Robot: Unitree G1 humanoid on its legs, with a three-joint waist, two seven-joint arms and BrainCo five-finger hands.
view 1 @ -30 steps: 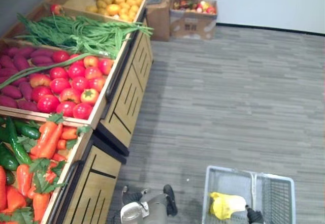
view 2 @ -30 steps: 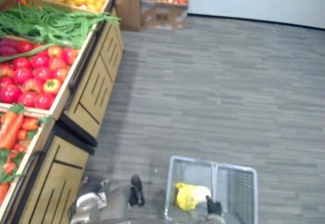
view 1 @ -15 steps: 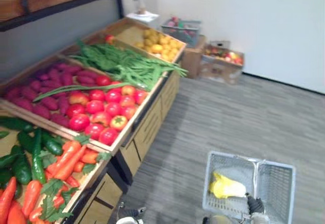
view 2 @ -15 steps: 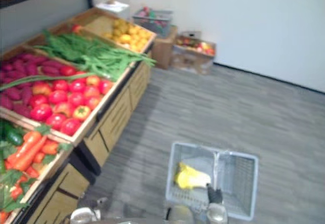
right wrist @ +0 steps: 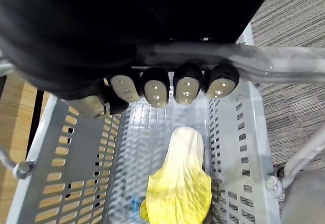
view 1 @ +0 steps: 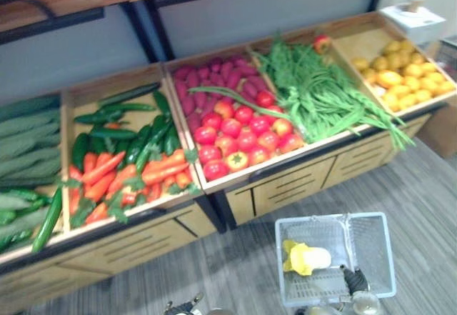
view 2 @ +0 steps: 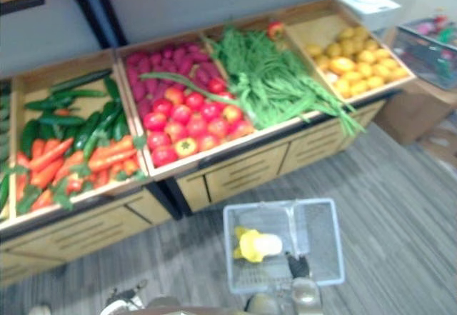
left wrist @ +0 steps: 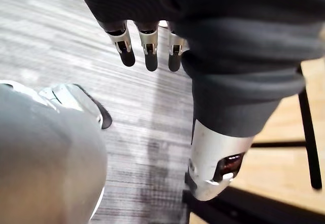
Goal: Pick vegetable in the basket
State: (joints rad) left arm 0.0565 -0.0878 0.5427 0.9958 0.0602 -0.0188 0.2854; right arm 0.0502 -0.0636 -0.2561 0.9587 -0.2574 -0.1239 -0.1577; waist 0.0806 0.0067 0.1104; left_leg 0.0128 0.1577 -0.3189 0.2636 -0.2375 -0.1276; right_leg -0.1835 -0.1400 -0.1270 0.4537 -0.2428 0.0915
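Note:
A grey plastic basket (view 1: 388, 256) hangs low over the floor in front of the produce stand. A yellow and white leafy cabbage (view 1: 305, 256) lies inside it. My right hand (right wrist: 172, 88) has its fingers curled round the basket's grey handle (right wrist: 277, 70), with the cabbage (right wrist: 179, 183) lying below them on the basket's slotted bottom. The same hand (view 1: 352, 280) is at the basket's near rim in the left eye view. My left hand (left wrist: 147, 43) hangs over the grey floor with straight fingers and holds nothing.
A wooden stand (view 1: 285, 181) holds tilted crates: cucumbers (view 1: 121, 126), carrots (view 1: 107, 176), tomatoes (view 1: 239, 133), purple sweet potatoes (view 1: 207, 83), green beans (view 1: 321, 97) and yellow fruit (view 1: 403, 76). A cardboard box (view 2: 421, 108) stands at its right end.
The whole picture has swung from the floor and the stand's end to face the crates, so the camera moved. The basket with the cabbage stays in my right hand.

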